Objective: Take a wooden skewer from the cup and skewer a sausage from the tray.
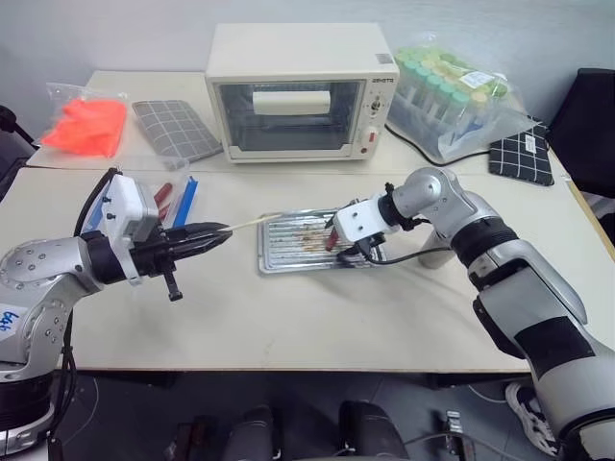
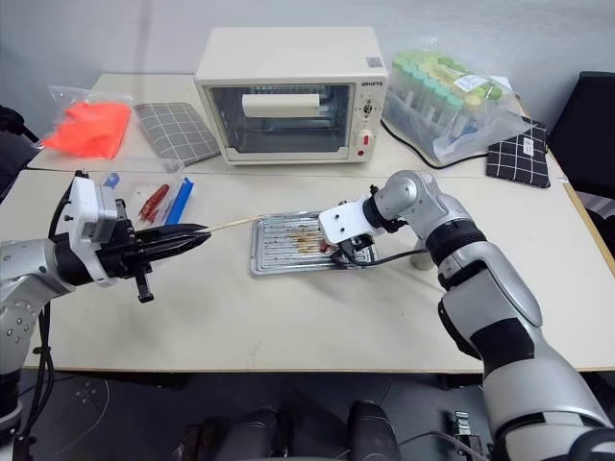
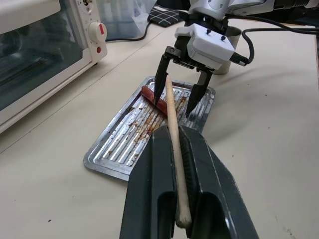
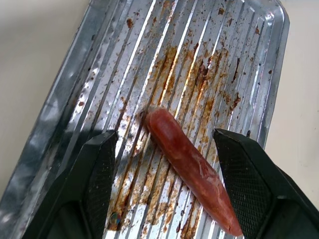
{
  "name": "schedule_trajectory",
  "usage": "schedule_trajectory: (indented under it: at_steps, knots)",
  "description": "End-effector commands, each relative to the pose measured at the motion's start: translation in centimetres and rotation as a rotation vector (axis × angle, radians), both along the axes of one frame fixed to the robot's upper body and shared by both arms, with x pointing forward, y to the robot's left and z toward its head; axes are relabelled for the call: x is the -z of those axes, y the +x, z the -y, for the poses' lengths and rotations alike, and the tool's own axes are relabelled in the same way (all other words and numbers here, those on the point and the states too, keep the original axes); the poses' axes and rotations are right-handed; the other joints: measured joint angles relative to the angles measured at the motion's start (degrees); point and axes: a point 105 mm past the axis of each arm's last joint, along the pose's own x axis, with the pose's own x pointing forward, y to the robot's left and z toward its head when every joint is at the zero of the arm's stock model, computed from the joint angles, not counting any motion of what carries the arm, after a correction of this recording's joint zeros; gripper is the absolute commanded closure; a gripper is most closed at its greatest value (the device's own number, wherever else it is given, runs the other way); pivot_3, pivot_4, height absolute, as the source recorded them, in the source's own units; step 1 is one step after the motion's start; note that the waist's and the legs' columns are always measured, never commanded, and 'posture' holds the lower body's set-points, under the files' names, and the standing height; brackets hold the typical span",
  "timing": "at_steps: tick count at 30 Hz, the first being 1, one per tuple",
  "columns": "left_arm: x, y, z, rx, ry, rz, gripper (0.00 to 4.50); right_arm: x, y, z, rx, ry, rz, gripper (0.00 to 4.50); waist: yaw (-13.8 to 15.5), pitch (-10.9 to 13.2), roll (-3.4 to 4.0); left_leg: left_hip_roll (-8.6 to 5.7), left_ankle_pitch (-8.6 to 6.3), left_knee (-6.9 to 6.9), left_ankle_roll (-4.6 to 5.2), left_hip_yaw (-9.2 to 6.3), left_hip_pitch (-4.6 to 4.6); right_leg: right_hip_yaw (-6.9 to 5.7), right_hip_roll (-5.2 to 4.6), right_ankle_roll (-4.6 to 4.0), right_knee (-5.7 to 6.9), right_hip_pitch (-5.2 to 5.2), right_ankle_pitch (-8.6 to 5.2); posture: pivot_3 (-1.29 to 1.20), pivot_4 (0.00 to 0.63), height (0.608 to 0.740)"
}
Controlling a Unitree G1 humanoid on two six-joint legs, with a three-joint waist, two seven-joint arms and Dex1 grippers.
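Observation:
My left gripper (image 1: 223,233) is shut on the wooden skewer (image 1: 252,222), a thin pale stick held level and pointing toward the tray (image 1: 288,252). The tray is shallow, ribbed metal with brown grease stains. One dark red sausage (image 4: 189,164) lies on it near its right end. Just above the sausage, my right gripper (image 1: 348,252) points down, open, with one black finger on each side and not touching it. The skewer's tip reaches just past the tray's left edge. The grey steel cup (image 3: 223,68) stands behind the right gripper, mostly hidden by it.
A cream toaster oven (image 1: 303,91) stands behind the tray. A bag of green-capped tubes (image 1: 456,96) is at the back right, next to a dark checked mat (image 1: 524,154). A grey checked mat (image 1: 175,130) and an orange bag (image 1: 86,125) lie at the back left.

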Motion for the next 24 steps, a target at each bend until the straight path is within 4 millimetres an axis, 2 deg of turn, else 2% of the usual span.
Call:
schedule_trajectory:
  at_steps: [1,9,13,15,24]
  knots:
    - [-1.3,-0.4,0.0,-0.005,-0.016,0.054,4.5,-1.1,0.3,-0.4,-0.002,0.007,0.019,1.33,-0.01,0.0,0.0,0.0,0.0,0.0,0.0,-0.01,0.0,0.0,0.01,0.0,0.0,0.0,0.0,0.0,0.15,0.74]
    - [-1.7,-0.2,0.5,0.0,-0.028,0.068,4.5,0.9,0.8,0.2,0.074,-0.027,-0.036,1.33,-0.23,0.0,0.0,0.01,0.0,0.04,-0.02,-0.03,0.09,-0.01,0.02,0.0,0.02,0.11,0.0,0.0,0.15,0.74]
    - [-1.7,-0.2,0.6,0.001,-0.032,0.07,4.5,1.3,0.6,0.4,0.091,-0.009,-0.082,2.17,-0.26,0.0,0.01,0.01,0.0,0.09,-0.03,-0.03,0.14,0.0,0.02,-0.01,0.07,0.16,0.0,0.0,0.15,0.74]
    - [-1.8,0.0,0.7,0.002,-0.036,0.072,4.5,1.5,0.5,0.6,0.107,0.002,-0.099,2.88,-0.26,0.0,0.01,0.01,0.0,0.09,-0.03,-0.03,0.14,0.0,0.02,-0.01,0.07,0.16,0.0,0.0,0.15,0.74]
    - [-1.9,0.2,1.2,0.016,-0.044,0.078,4.5,2.2,0.5,1.0,0.138,0.009,-0.138,2.88,-0.27,0.0,0.01,-0.01,-0.01,0.1,-0.04,-0.04,0.14,-0.01,0.02,-0.01,0.07,0.17,0.0,0.0,0.15,0.74]
